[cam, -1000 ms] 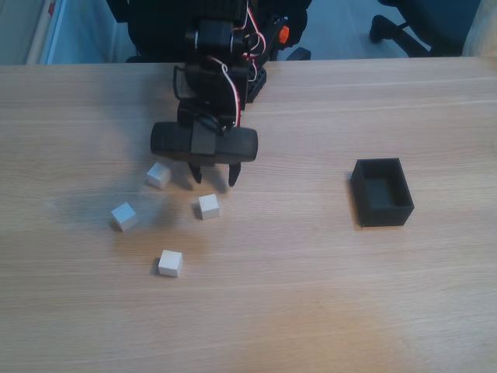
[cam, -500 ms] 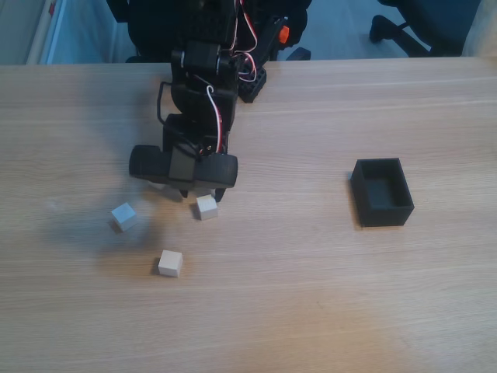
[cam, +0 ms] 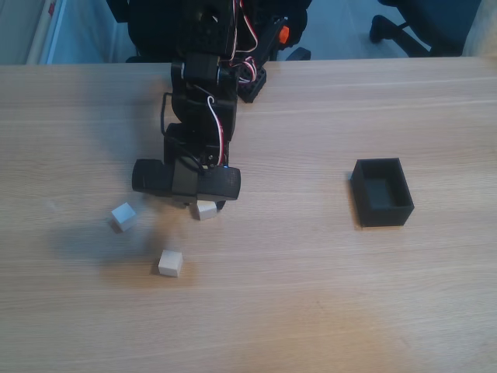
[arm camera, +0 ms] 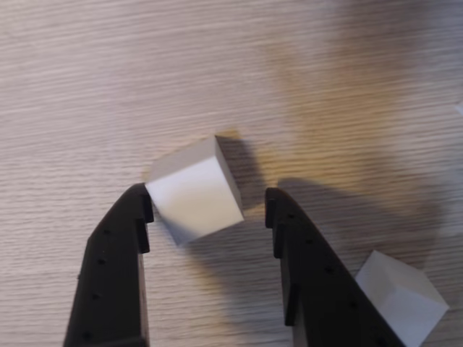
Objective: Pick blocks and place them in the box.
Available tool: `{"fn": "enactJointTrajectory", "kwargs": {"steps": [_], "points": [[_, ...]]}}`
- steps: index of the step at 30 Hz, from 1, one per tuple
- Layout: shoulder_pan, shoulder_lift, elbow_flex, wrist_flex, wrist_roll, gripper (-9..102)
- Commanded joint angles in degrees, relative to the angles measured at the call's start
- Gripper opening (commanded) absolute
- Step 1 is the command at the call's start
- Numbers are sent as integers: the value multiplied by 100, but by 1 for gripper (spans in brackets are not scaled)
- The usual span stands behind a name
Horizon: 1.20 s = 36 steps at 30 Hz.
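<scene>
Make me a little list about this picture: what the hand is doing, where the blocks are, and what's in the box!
hand: open, fingers either side of a white block on the table
other blocks: one by the hand, two more to its left in the fixed view
box: black, far right, no blocks in it
table: light wood

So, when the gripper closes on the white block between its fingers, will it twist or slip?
The block sits turned at an angle to the open gripper, so it would probably twist square as the fingers close. Its flat faces suggest it will not roll. It looks rigid and smooth, so it may slip a little.
</scene>
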Motion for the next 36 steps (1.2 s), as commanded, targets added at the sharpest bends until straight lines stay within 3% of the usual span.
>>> {"fn": "enactJointTrajectory", "kwargs": {"steps": [1,8,17,25,36], "points": [[-35,-26,-352,-97,26,16],[-79,-97,-431,-114,18,15],[-185,-18,-387,0,123,1],[-325,431,-352,448,123,0],[-2241,2452,-387,1705,984,0]]}}
